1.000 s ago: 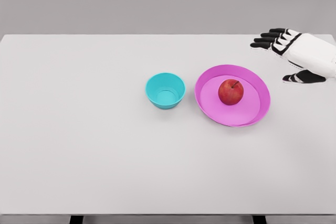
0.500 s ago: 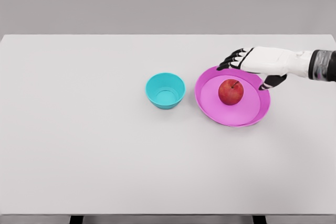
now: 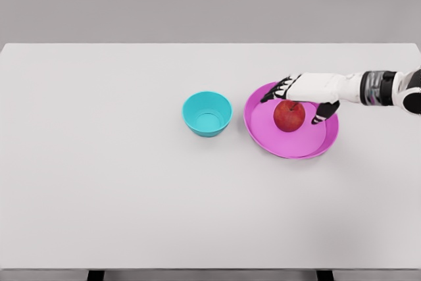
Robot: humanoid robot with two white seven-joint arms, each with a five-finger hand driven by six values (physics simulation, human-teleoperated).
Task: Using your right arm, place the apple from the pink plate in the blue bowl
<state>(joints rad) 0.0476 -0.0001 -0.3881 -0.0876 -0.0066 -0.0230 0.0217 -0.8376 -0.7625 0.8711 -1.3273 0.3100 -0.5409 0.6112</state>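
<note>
While nothing here is bearing any readable writing, the blue bowl (image 3: pixel 207 114) is sitting left of the pink plate (image 3: pixel 291 145) on the white worktop (image 3: pixel 118 182). The apple (image 3: pixel 289 116) is resting upright in the plate. The right hand (image 3: pixel 304 91) is reaching in from the right, palm down over the apple's top, fingers (image 3: pixel 273 91) spread wide and the thumb (image 3: pixel 323 112) beside the fruit, gripping nothing.
</note>
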